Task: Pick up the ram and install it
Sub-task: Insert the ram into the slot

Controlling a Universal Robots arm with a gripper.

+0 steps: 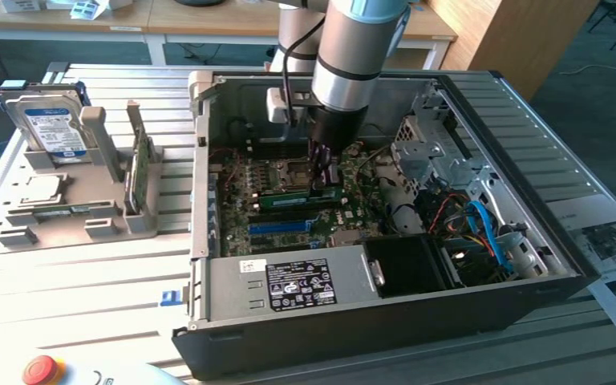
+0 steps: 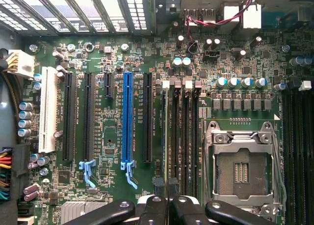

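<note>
Exterior view: the arm reaches down into the open computer case [image 1: 394, 329], and the gripper [image 1: 326, 178] stands low over the motherboard [image 1: 241, 204]. The fingers are drawn narrow and clamp the ram [image 1: 292, 193] by its upper edge. The ram stands on its long edge at the memory slots, just beside the processor socket [image 1: 289, 170], between that socket and the blue expansion slot [image 1: 285, 227]. Whether the ram is fully seated in a slot cannot be told.

Wrist view: the two black fingers [image 2: 154, 210] sit close together directly over the row of memory slots [image 2: 184, 141]. The processor socket lies to one side of that row and the blue expansion slot to the other.

Outside the case, toward the exterior view's left, a gray holder [image 1: 73, 226] carries a hard drive [image 1: 54, 127] with a blue label and an upright green expansion card [image 1: 137, 172]. The power supply [image 1: 286, 282] sits against the near wall of the case.
</note>
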